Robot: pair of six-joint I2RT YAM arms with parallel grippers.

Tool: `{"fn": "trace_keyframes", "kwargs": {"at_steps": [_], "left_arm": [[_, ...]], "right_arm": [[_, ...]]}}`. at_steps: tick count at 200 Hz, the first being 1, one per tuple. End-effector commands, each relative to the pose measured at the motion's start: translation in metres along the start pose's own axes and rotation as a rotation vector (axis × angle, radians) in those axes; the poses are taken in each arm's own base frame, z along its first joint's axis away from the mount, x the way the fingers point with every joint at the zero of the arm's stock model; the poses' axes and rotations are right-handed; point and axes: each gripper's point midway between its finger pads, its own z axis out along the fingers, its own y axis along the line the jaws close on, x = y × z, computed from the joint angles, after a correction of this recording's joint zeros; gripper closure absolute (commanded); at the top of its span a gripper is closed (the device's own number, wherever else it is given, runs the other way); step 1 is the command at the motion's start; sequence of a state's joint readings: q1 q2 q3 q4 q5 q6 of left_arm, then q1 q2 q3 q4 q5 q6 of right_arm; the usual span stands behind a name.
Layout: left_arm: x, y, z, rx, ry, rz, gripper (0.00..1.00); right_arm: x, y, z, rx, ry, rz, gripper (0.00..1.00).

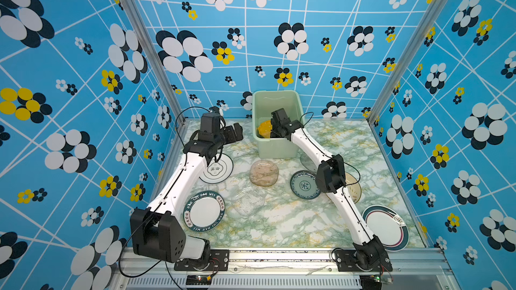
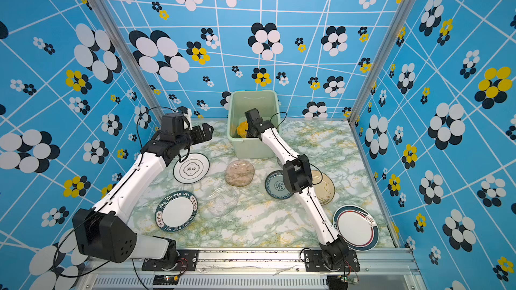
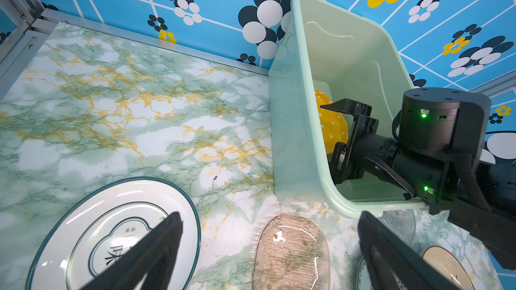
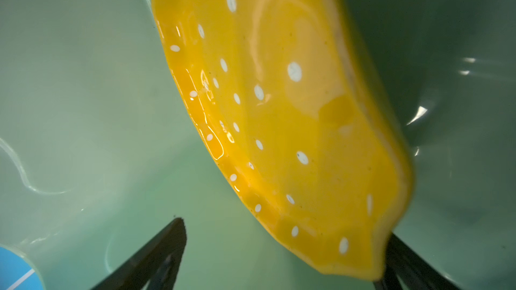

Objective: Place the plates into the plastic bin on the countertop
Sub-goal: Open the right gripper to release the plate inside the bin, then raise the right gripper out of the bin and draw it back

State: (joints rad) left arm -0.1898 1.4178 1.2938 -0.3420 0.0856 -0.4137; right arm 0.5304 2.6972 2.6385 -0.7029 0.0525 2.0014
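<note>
In both top views the right end effector point(image 1: 276, 131) is sunk inside the plastic bin point(image 1: 276, 150). The yellow dotted plate point(image 1: 264, 129) stands just beside it, on the side facing the left arm, tipped steeply on edge rather than lying flat. The left end effector point(image 2: 205, 132) hangs above the worktop point(image 2: 251, 227), well apart from the bin. The white dark-rimmed plate point(image 2: 192, 168) lies below it, a little back toward its own arm.

In the left wrist view the left end effector's fingers point(image 3: 167, 246) are spread wide with nothing between them. The brown glass plate point(image 3: 290, 255) lies flat, straight ahead of the gap. The white plate sits under one finger and the bin stands beyond. Inside the bin, the right end effector's fingers point(image 3: 346, 106) stand apart around the yellow plate.

In the right wrist view the yellow plate fills the frame, glossy, scalloped and white-spotted. Its long axis runs slantwise away from the end effector, against the bin's mint wall. Its near rim overlaps one finger point(image 4: 405, 266); whether they touch I cannot tell. The other finger point(image 4: 164, 249) is well clear, so the jaws are spread and grip nothing.

The right arm's coming move is probably a retreat out of the bin. It depends on that near finger clearing the rim, so backing out along the plate's long axis, not across it, looks safest. The left arm is nearer the white and brown plates.
</note>
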Motion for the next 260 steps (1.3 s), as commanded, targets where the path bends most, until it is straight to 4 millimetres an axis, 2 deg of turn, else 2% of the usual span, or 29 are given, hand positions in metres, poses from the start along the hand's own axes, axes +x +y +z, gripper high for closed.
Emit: {"fn": "trace_keyframes", "kwargs": {"at_steps": [1,63,110,138,172,204,248,260], "left_arm": [[-0.011,0.003,-0.009,-0.021,-0.032,0.018,0.01],[-0.009,0.010,-0.023,-0.045,-0.062,0.021,0.01],[-0.010,0.015,-0.032,-0.057,-0.081,0.009,0.01],[-0.011,0.020,-0.042,-0.072,-0.095,-0.024,0.01],[-0.006,0.029,-0.055,-0.093,-0.065,-0.096,0.01],[0.003,0.035,-0.068,-0.092,-0.020,-0.158,0.01],[0.009,0.034,-0.085,-0.077,-0.019,-0.142,0.01],[0.011,0.027,-0.087,-0.035,-0.002,-0.124,0.01]], "right_arm": [[-0.049,-0.046,0.031,0.164,-0.080,-0.014,0.01],[-0.040,-0.037,0.000,0.188,-0.044,-0.116,0.01],[-0.025,-0.002,-0.014,0.073,0.014,-0.179,0.01],[-0.012,0.024,-0.034,-0.003,0.058,-0.281,0.01],[0.010,0.062,-0.070,-0.138,0.132,-0.494,0.02],[0.036,0.093,-0.116,-0.287,0.205,-0.756,0.02],[0.063,0.102,-0.172,-0.398,0.285,-1.037,0.05],[0.068,0.101,-0.185,-0.419,0.290,-1.098,0.06]]}}
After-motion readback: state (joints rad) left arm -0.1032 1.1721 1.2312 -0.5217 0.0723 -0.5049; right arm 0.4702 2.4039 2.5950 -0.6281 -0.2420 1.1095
